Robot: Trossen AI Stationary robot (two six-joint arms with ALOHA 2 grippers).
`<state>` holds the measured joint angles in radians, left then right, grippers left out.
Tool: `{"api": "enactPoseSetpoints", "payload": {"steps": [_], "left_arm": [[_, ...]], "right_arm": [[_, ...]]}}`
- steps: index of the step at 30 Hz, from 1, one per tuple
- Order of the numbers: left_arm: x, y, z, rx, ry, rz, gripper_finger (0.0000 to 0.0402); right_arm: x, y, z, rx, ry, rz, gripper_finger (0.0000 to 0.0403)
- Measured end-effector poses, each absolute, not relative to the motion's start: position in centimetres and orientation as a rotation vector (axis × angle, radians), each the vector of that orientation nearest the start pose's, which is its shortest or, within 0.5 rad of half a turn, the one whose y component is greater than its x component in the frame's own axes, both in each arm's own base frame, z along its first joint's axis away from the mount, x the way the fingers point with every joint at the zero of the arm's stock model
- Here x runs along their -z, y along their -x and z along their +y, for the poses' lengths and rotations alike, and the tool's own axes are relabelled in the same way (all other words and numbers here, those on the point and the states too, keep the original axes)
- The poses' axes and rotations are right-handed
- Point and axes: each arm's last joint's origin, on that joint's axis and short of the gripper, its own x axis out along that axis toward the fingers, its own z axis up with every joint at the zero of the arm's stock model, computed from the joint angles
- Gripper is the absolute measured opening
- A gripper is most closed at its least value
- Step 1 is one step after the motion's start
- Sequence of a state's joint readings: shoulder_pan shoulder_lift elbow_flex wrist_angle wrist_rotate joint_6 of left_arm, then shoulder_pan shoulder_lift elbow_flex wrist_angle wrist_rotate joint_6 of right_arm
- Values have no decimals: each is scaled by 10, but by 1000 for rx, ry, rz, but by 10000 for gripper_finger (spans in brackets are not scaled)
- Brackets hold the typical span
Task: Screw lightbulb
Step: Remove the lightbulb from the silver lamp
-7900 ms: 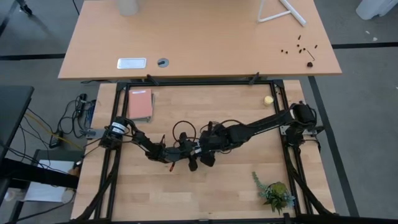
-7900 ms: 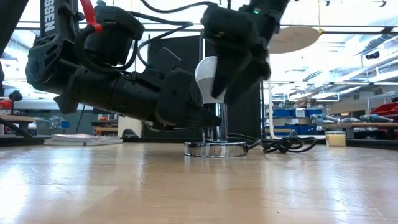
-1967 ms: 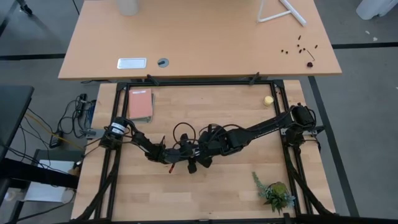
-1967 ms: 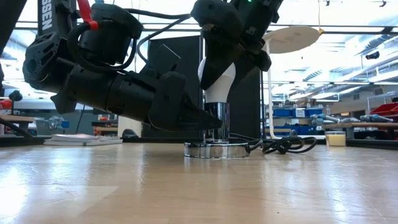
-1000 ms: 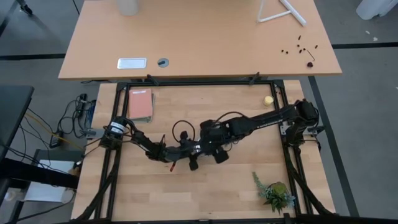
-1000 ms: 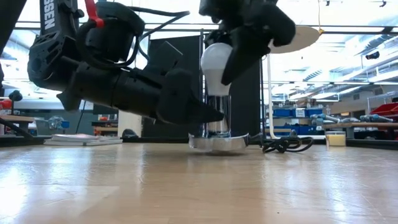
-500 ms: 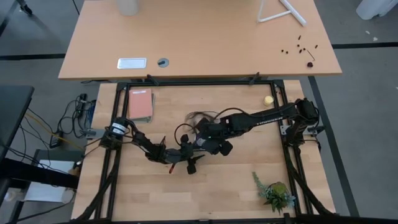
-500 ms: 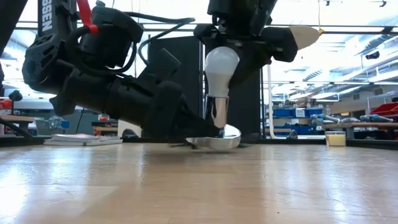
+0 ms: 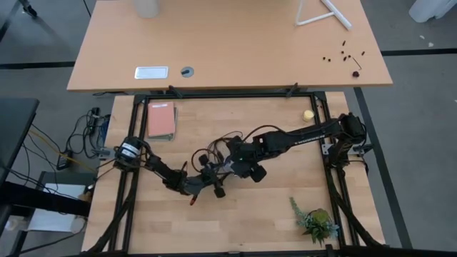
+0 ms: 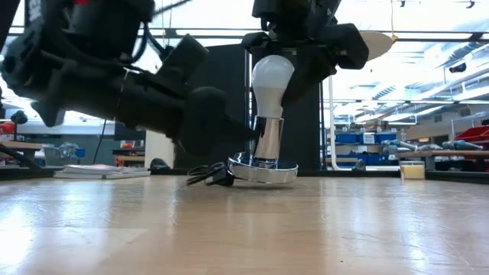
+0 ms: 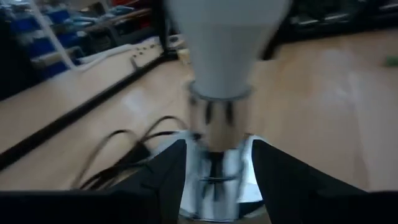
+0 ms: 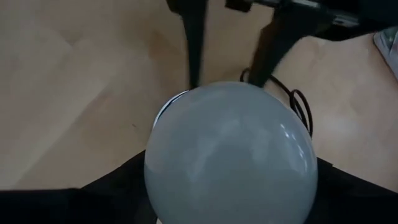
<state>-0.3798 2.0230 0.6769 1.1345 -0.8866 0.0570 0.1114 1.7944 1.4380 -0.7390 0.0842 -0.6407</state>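
The white lightbulb [image 10: 272, 80] stands in a chrome socket [image 10: 267, 141] whose round base [image 10: 263, 172] is tilted, with the rim nearer my left arm raised. My right gripper [image 10: 279, 53] comes down over the bulb's dome [image 12: 230, 149] and is shut on it. My left gripper [image 11: 217, 180] reaches in low and almost level and is shut on the socket's stem [image 11: 214, 121]. In the high view both grippers meet at the table's middle, my left gripper [image 9: 223, 173] and my right gripper [image 9: 241, 158], and they hide the bulb. My left gripper has the socket's chrome stem [image 11: 211, 134] pinched between its two fingers [image 11: 168, 177], just above the base. The fingers come in nearly level from the table's left, across the upright stem. The base is tilted; whether its low rim rests on the table I cannot tell. My right gripper holds the bulb's round top [image 12: 186, 186] between its two fingers [image 12: 109, 196]. It comes steeply from above. The bulb stands upright in the socket below the fingers.
The socket's black cord [image 10: 210, 176] lies looped on the table beside the base. A pink book [image 9: 161, 119] lies at the far left, a yellow candle [image 9: 308, 114] at the far right, and a small plant [image 9: 316, 221] at the near right.
My right gripper has rolled about the bulb without changing place. My left gripper has rolled and shifted a little toward the table's left and near side. The socket has turned about and its base has tipped up off the table. The cord has swung round to the base's other side.
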Motion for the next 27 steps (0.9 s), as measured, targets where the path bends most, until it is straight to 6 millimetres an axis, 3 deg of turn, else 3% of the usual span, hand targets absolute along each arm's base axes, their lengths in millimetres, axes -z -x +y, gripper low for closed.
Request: {"api": "enactPoseSetpoints", "payload": {"steps": [8,13,17,22,27], "left_arm": [[-97,-319,-99,-496,-118,174,196],[-97,-320,-102,-392,-106,176,232],[-101,-323,-103,-370,-84,147,260],[-104,-339,-104,-324,-57,143,277],[-91,-361,-102,-317,-63,222,273]], "right_arm": [[-247,-373,44,-271,466,1044,272],[-247,-373,47,-167,274,1055,275],[-247,-372,53,-159,243,1055,277],[-247,-371,60,-177,253,1052,277],[-248,-371,60,-156,211,1050,278]]}}
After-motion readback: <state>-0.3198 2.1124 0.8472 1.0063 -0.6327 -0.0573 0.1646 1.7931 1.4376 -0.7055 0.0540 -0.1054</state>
